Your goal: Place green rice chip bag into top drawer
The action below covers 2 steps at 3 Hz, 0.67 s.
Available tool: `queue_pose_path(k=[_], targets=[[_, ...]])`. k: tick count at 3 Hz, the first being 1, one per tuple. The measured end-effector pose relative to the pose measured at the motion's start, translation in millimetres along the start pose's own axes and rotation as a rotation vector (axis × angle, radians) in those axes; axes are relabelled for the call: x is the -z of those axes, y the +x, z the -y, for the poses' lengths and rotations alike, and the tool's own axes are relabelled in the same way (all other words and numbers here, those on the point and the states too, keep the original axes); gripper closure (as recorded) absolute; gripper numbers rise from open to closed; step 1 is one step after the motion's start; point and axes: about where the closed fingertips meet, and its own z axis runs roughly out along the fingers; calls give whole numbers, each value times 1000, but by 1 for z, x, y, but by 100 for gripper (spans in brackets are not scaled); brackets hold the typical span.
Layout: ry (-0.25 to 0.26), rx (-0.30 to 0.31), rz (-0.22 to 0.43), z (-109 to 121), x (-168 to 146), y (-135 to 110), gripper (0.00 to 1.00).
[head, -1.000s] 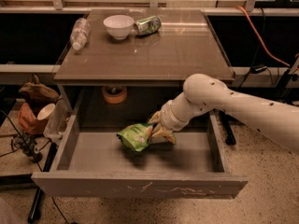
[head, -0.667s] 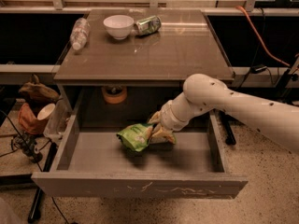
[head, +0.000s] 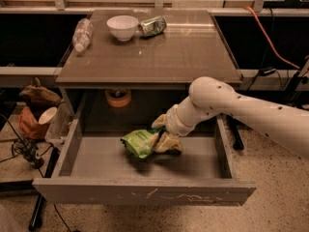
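— What has changed in the last second?

— The pincer has opened. The bag [head: 139,143] lies in the same place as a second ago, and the pincer [head: 163,134] has not shifted either.

— Where is the bag, exactly?

— Inside the open drawer [head: 198,159], on its grey floor, about the middle and a little toward the back. It looks to be resting there, not hanging in the air.

— And the pincer?

— Down in the drawer too, right at the bag's right end and touching it. The arm [head: 241,112] reaches in from the right, under the tabletop [head: 164,57]. The pincer has let go of the bag.

— So how far along is the task?

— By my reading, nearly done. The bag is already where it belongs. What is left is drawing the arm out without dragging the bag along.

— Any risk?

— The bag is light and crinkly; it could cling and lift out with the pincer.

— And the things above?

— The bowl [head: 122,27], can [head: 153,25] and bottle [head: 82,34] sit on the tabletop, well apart from all this.
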Motion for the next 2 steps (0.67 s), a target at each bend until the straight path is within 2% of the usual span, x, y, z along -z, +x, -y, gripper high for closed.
queue_pose_path(k=[1, 2], targets=[[0, 0, 0, 0, 0, 0, 0], [0, 0, 0, 0, 0, 0, 0]])
